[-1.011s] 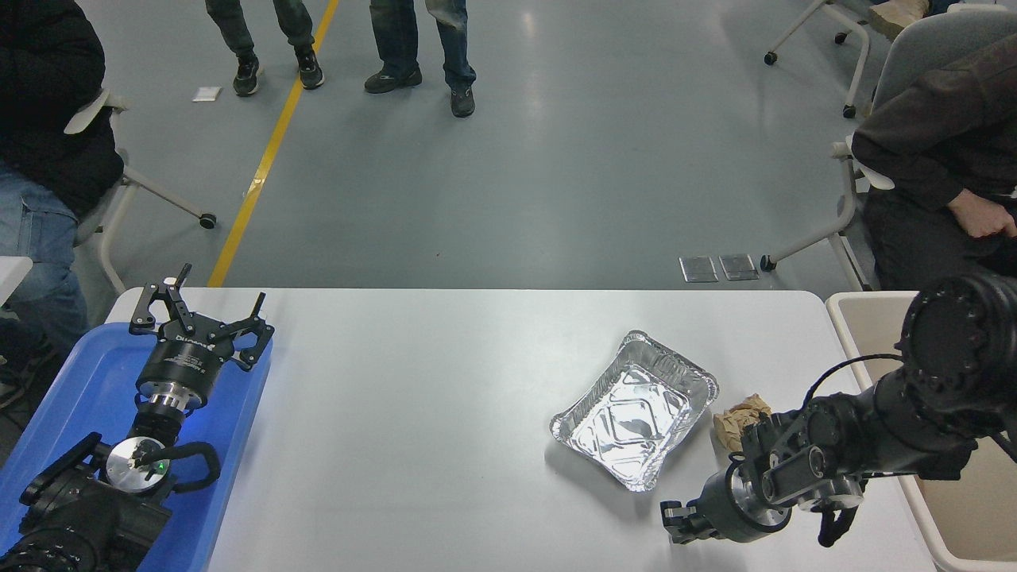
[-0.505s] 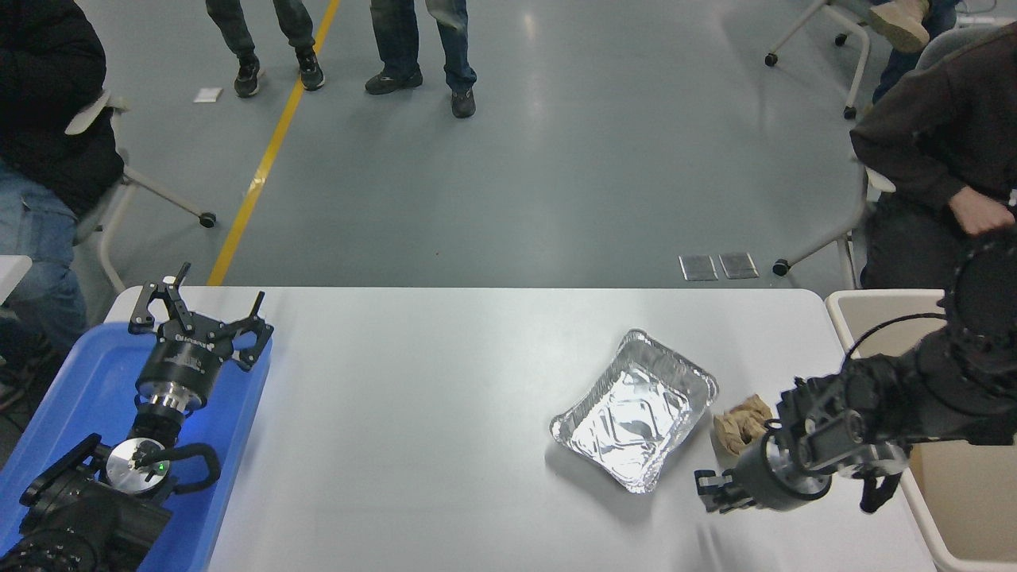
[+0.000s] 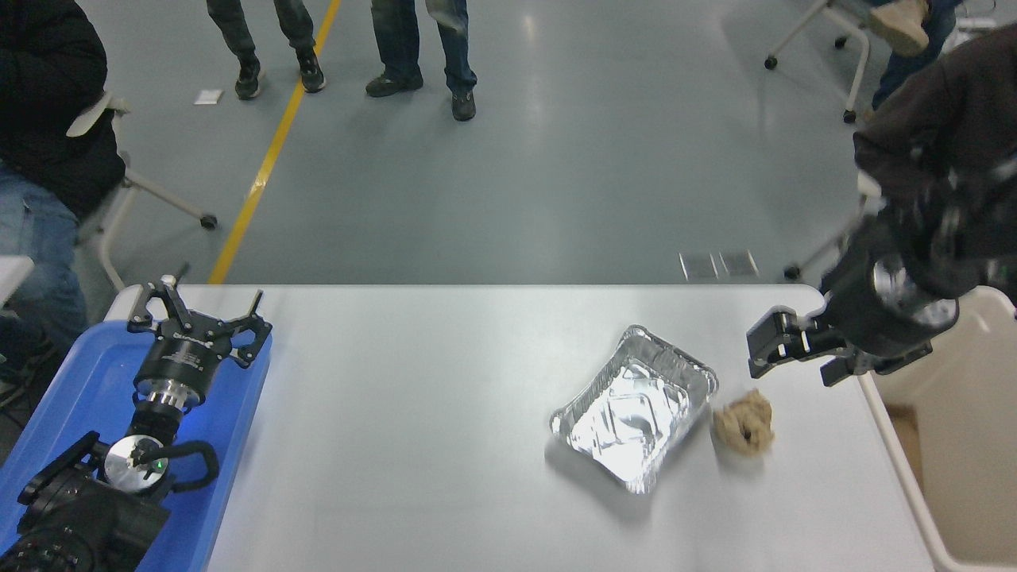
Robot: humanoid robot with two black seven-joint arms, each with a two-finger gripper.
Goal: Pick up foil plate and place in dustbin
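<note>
The foil plate (image 3: 634, 407), a shiny silver rectangular tray, lies empty and upright on the white table (image 3: 413, 429), right of centre. The beige dustbin (image 3: 973, 469) stands off the table's right edge. My right gripper (image 3: 772, 346) hangs above the table's far right corner, up and to the right of the foil plate, clear of it and holding nothing. It is motion-blurred, so I cannot tell how it is set. My left gripper (image 3: 200, 308) is parked, open and empty, over the blue tray at the lower left.
A small crumpled brown paper ball (image 3: 744, 423) lies just right of the foil plate. A flat blue tray (image 3: 75, 397) sits on the table's left end. People sit at the left and upper right, and others stand on the floor beyond.
My right arm has swung up and back, from low by the table's front edge beside the paper ball to the far right corner. The paper ball is now uncovered. The foil plate has not moved.
</note>
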